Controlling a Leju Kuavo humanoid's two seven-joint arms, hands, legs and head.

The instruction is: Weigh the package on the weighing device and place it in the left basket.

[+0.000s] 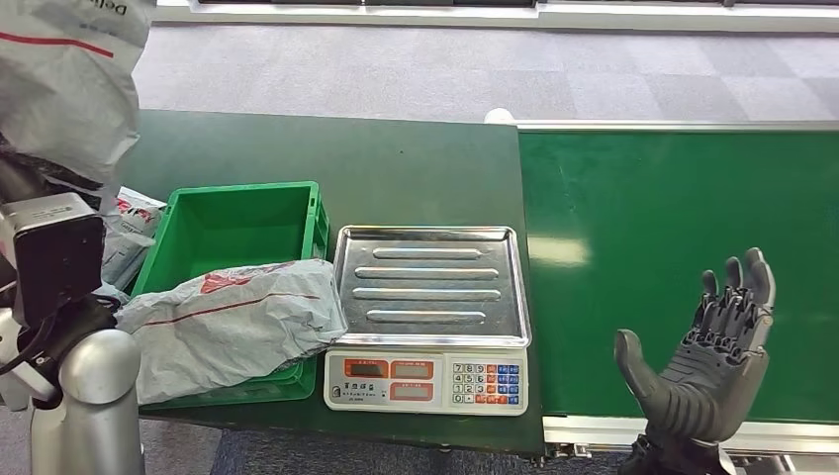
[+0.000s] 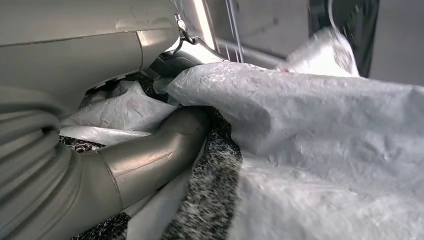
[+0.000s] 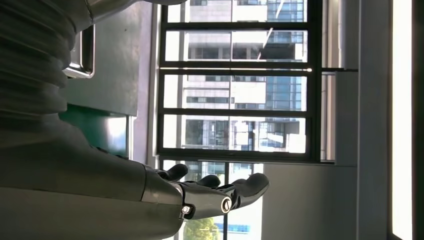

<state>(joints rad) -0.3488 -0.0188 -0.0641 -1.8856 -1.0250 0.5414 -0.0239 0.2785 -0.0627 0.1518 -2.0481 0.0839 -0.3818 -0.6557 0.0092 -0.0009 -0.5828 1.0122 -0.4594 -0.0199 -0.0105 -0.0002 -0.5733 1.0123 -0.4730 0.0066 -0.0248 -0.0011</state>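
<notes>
The electronic weighing scale (image 1: pixel 427 317) sits on the dark green tabletop (image 1: pixel 416 168), its ribbed steel pan bare and its keypad and display panel facing the robot. Just left of the scale stands the green plastic basket (image 1: pixel 237 223). A grey poly mailer package with red print (image 1: pixel 233 322) lies over the basket's near edge, partly inside it, with one corner reaching the scale's left side. More grey mailers (image 1: pixel 129 233) are piled on the far side of the basket from the scale.

Further left of the scale, and high above the basket, a second grey package (image 1: pixel 64 84) with a red stripe hangs in the air at the top corner of the head view. In the left wrist view the left robot hand (image 2: pixel 165 145) is closed into crumpled grey mailer film (image 2: pixel 320 135), with the thick thumb lying along the plastic; the fingers themselves are buried in it, so how tightly they clamp cannot be told. The left arm's silver elbow (image 1: pixel 94 371) rises in front of the basket.

To the right of the scale runs a bright green conveyor belt (image 1: pixel 683 247). Over its near edge the right robot hand (image 1: pixel 707 361) is raised, palm turned towards the scale, fingers straight and spread, thumb apart, holding nothing. The right wrist view shows the same flat, empty hand (image 3: pixel 210 192) against tall windows (image 3: pixel 235 85).
</notes>
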